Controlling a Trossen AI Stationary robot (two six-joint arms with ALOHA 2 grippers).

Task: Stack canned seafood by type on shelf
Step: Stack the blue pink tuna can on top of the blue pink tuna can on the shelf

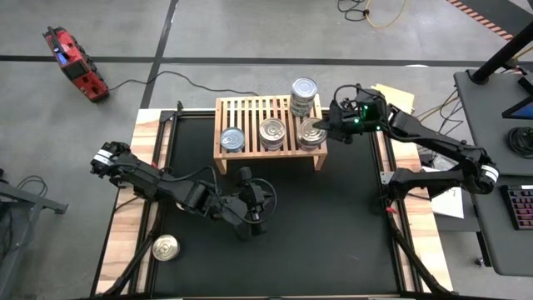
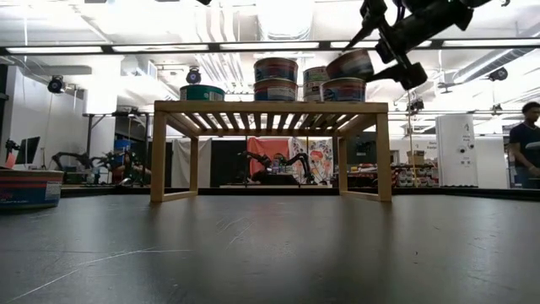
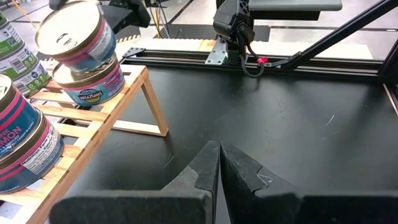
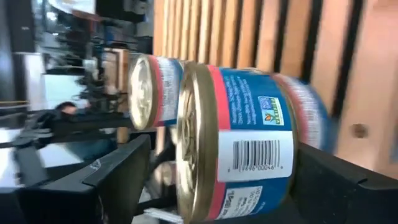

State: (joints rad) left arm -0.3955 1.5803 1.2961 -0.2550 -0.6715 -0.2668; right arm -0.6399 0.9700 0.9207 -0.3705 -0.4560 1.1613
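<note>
- Light-wood shelf [image 1: 250, 108] stood at the far middle of the black table [image 1: 333, 225], holding cans in four spots.
- One can [image 1: 232, 139] sat at the shelf's front left, a stack of two at its front middle, and a stack of cans [image 1: 304, 96] at its back right.
- At the shelf's front right, a tilted top can [image 2: 350, 63] rested on a lower can [image 2: 343, 89].
- Right gripper [image 1: 321, 125] was at that front-right corner, its fingers [image 4: 112, 177] spread wide on either side of the tilted can; I cannot tell whether they still touched it.
- Left gripper [image 1: 254, 218] hung over the table in front of the shelf, well apart from it, fingers [image 3: 199, 177] clenched together on nothing.
- A lone can [image 1: 166, 247] sat near the table's front-left edge, far from the shelf.
- A person [image 2: 527, 139] showed in the room beyond the shelf.
</note>
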